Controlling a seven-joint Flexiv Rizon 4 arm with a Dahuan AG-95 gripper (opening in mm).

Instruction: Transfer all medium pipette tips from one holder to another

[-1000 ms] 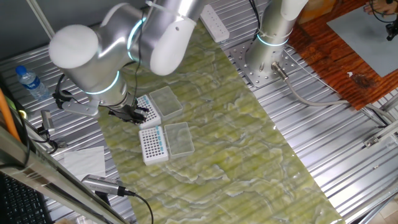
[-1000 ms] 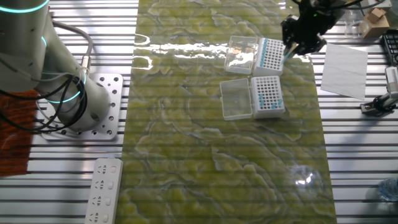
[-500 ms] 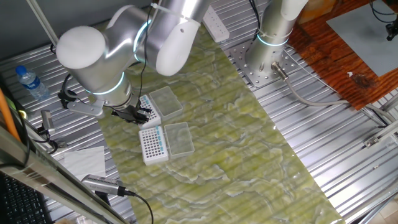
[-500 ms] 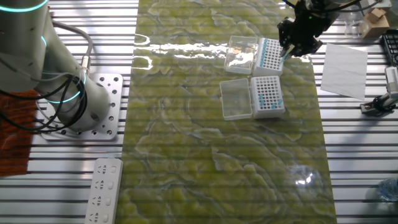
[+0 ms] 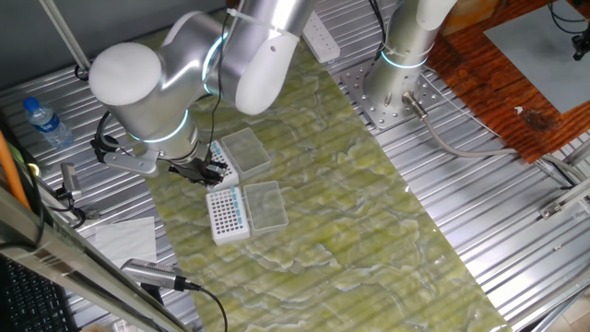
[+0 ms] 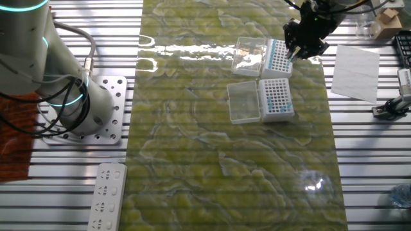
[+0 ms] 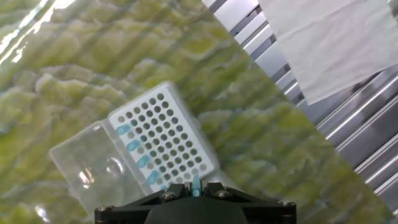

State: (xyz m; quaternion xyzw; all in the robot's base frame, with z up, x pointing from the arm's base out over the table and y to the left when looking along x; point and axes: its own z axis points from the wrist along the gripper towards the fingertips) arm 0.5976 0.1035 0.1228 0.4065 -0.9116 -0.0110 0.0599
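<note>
Two white grid holders lie side by side on the green mat, each with a clear lid folded open. The farther holder (image 6: 278,56) carries a short row of medium pipette tips (image 7: 134,146) along its lid side; its other holes are bare. The nearer holder (image 6: 276,98) (image 5: 227,214) shows blue tips too. My gripper (image 6: 302,48) (image 5: 205,171) hangs over the outer edge of the farther holder (image 7: 180,155). In the hand view the gripper (image 7: 196,185) is shut on one light-blue tip (image 7: 196,180), held upright between the jaws above the holder's near edge.
A white paper sheet (image 6: 355,64) lies on the ribbed table beside the mat. The clear lids (image 6: 249,52) (image 6: 244,101) lie on the holders' inner side. A water bottle (image 5: 41,120), a power strip (image 6: 108,196) and the arm's base (image 6: 96,109) stand farther off.
The gripper has drifted a little from the paper side toward the farther holder, still gripping the blue tip. The holders have not moved.
</note>
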